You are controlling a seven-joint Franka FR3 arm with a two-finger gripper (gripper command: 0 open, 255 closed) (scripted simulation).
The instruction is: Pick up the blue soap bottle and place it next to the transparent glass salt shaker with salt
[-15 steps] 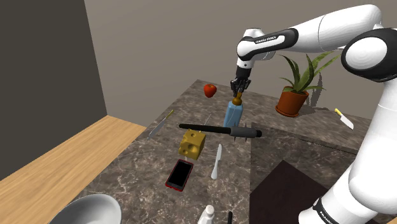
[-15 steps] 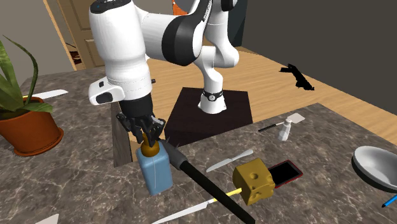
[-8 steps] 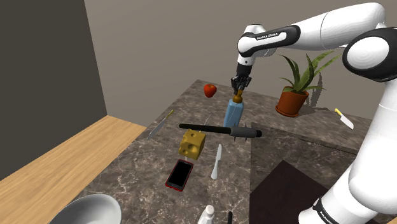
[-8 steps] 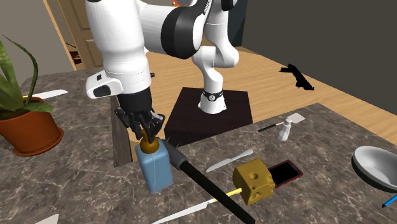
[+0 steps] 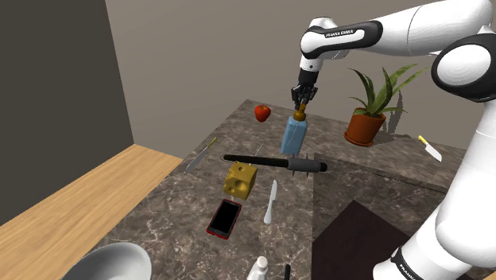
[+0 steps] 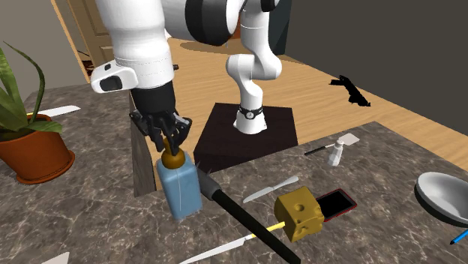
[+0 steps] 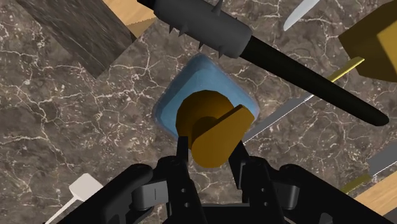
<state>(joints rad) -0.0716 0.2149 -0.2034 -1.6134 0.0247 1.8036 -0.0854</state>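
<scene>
The blue soap bottle (image 5: 293,138) with a brown pump top hangs upright just above the dark marble counter (image 5: 183,208), behind a long black tool. My gripper (image 5: 300,106) is shut on the pump top from above. In the second exterior view the gripper (image 6: 172,147) clasps the pump above the bottle's body (image 6: 180,190). In the wrist view the fingers (image 7: 182,151) press on both sides of the brown pump (image 7: 209,128), with the blue body (image 7: 169,108) beneath. The salt shaker (image 5: 257,270) (image 6: 338,154), white with a grey cap, stands at the counter's near edge by the stand.
A long black-handled tool (image 5: 274,163) lies across the counter just in front of the bottle. Near it are a holed cheese block (image 5: 240,180), a red phone (image 5: 225,218) and a pale knife (image 5: 271,200). A strawberry (image 5: 262,112), potted plant (image 5: 366,119) and bowl (image 5: 111,262) sit farther off.
The gripper has risen a little with the bottle in its grasp, and the bottle has come up slightly off the counter. Everything else has stayed in place.
</scene>
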